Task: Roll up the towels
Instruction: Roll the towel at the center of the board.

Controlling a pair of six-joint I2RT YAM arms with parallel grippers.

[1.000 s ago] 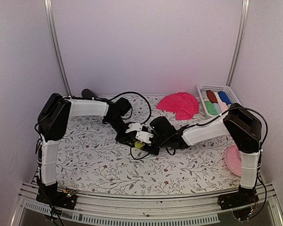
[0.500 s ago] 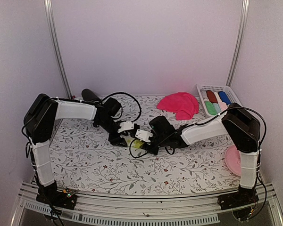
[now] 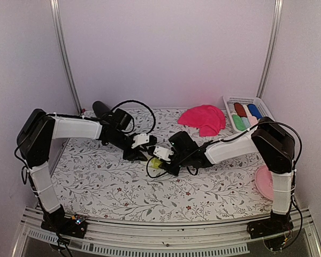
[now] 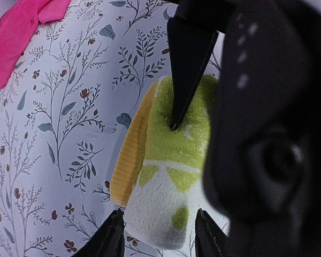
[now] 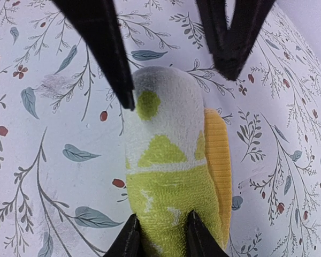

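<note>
A yellow-green and white towel roll (image 3: 156,164) with an orange edge lies on the floral table top. My right gripper (image 5: 161,236) is shut on the roll's green end (image 5: 166,198). My left gripper (image 4: 158,238) is open, its fingertips (image 4: 113,235) on either side of the roll's white end (image 4: 160,203) with small gaps. In the top view the two grippers meet over the roll, left gripper (image 3: 148,154) and right gripper (image 3: 163,159). A hot pink towel (image 3: 203,119) lies crumpled at the back; it also shows in the left wrist view (image 4: 21,27).
A white basket (image 3: 245,99) at the back right holds red (image 3: 239,110), blue (image 3: 254,111), green (image 3: 238,122) and pale rolls. A black cylinder (image 3: 100,107) lies at the back left. A pink plate (image 3: 265,183) sits by the right arm's base.
My left arm has swung out to the left and its gripper has drawn back left along the roll. My right gripper has stayed on the roll.
</note>
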